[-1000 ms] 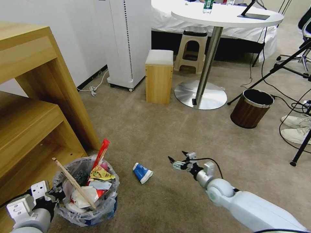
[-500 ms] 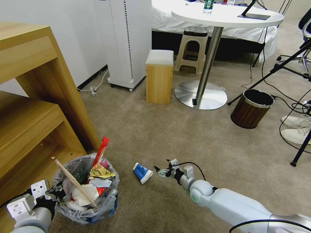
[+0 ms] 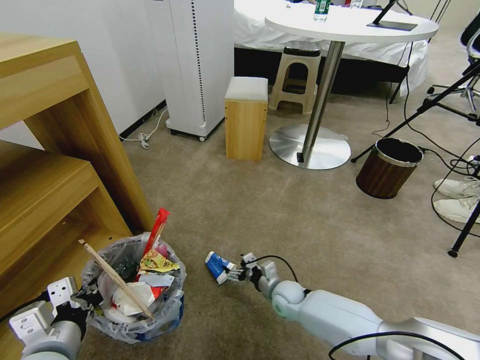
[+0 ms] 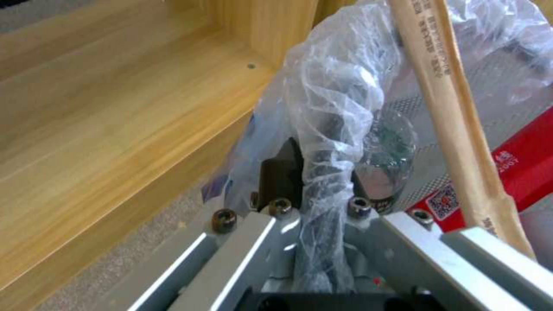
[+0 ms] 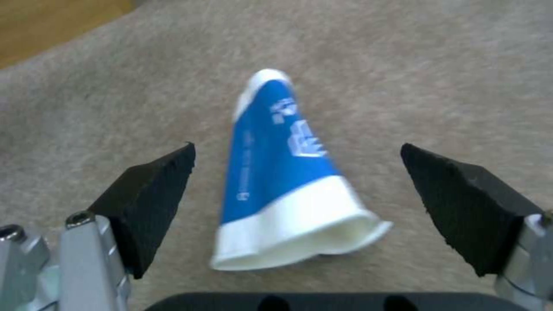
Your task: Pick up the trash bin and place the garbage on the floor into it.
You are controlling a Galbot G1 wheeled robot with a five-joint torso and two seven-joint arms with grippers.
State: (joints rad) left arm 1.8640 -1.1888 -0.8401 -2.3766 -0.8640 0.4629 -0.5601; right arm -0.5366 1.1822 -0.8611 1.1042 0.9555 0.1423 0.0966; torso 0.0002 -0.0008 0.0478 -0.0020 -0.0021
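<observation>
The trash bin [image 3: 167, 311], lined with a crinkly translucent bag, stands on the beige carpet floor [image 3: 280, 210] beside the wooden shelf. It holds garbage: a wooden stick [image 3: 117, 285], a red wrapper [image 3: 159, 227] and a yellow wrapper [image 3: 155, 261]. My left gripper [image 3: 90, 299] is shut on the bin's bag-covered rim [image 4: 328, 129], seen up close as the left gripper [image 4: 322, 168]. A crushed blue-white paper cup [image 3: 217, 265] lies on the carpet. My right gripper [image 3: 231, 274] is open and low at the cup's mouth; in the right wrist view the cup [image 5: 276, 172] lies between the spread fingers of the right gripper [image 5: 297, 149].
The wooden shelf unit [image 3: 50, 165] walls off the left. A brown wood-grain bin [image 3: 387, 170], white shoes [image 3: 457, 197] and tripod legs [image 3: 430, 105] stand at the right. A wooden box stool [image 3: 245, 122] and the round table's base [image 3: 310, 145] sit farther ahead.
My right arm has swung left and down toward the blue-white cup, bringing the open fingers up to its mouth. The left gripper and bin have barely moved.
</observation>
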